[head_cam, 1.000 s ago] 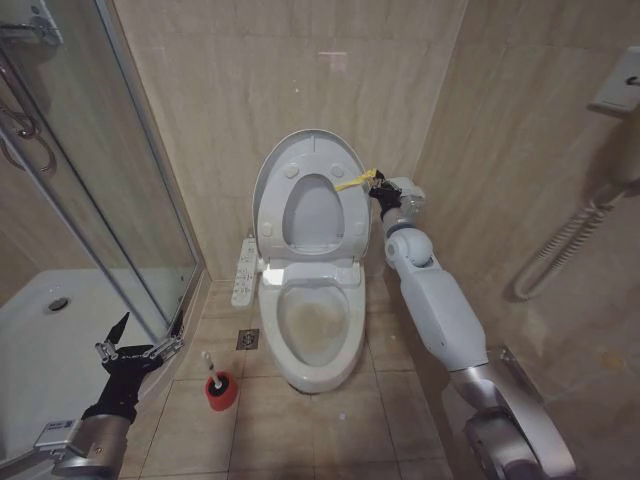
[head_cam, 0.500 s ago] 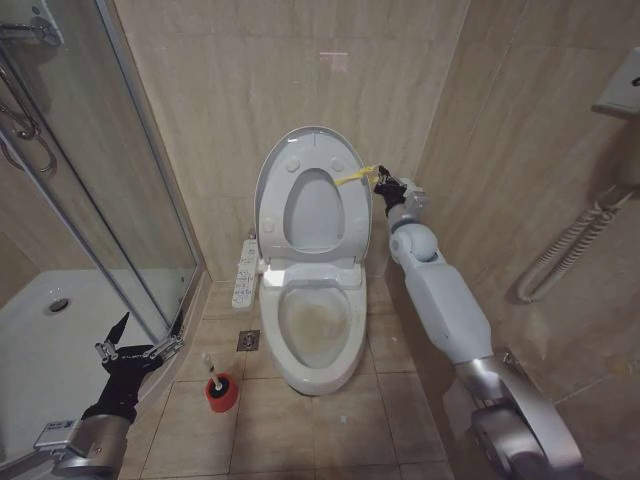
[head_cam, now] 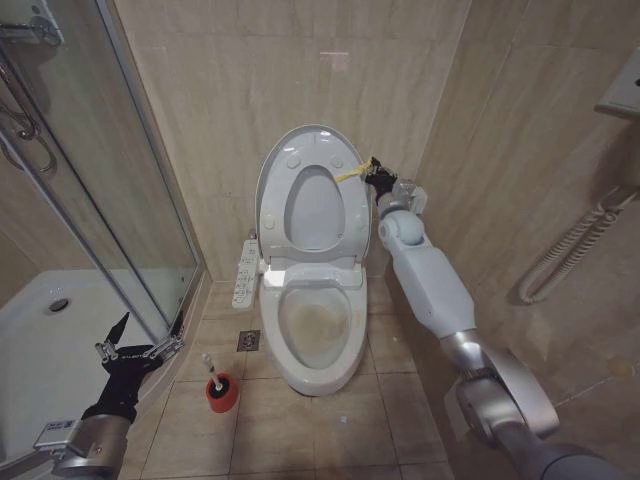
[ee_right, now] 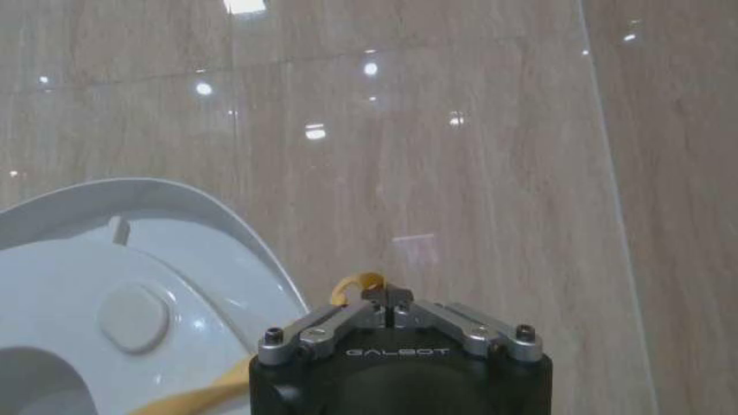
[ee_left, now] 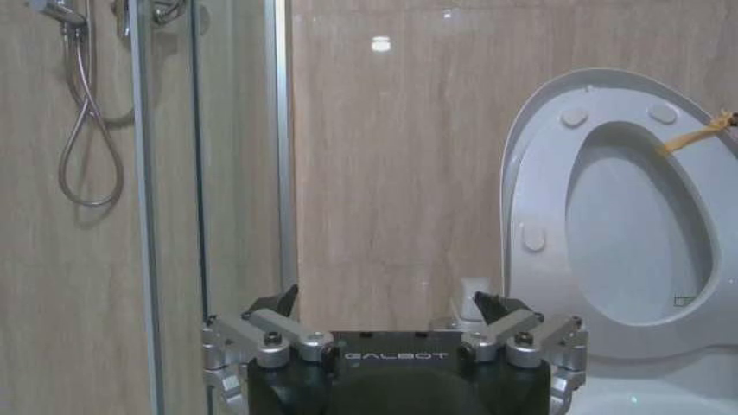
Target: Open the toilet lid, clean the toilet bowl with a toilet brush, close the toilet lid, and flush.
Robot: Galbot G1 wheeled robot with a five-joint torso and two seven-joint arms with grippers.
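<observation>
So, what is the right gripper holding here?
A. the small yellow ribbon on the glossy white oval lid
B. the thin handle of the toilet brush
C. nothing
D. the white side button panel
A: the right gripper is shut on the yellow ribbon at the raised white lid's edge.

The right arm (head_cam: 432,285) consists of smooth white shell segments joined by a rounded white joint, followed by a grey metallic section with ringed collars near the shoulder. Its wrist is grey. The right gripper (ee_right: 391,311) has a black housing marked "GALBOT" in pale letters, silver linkage bars fastened with dark screws, and black fingertips. The left gripper (ee_left: 392,309) has the same black "GALBOT" housing, silver links with round silver bolt heads, and pointed black fingers (head_cam: 119,327). The left forearm (head_cam: 85,440) is grey metal.
</observation>
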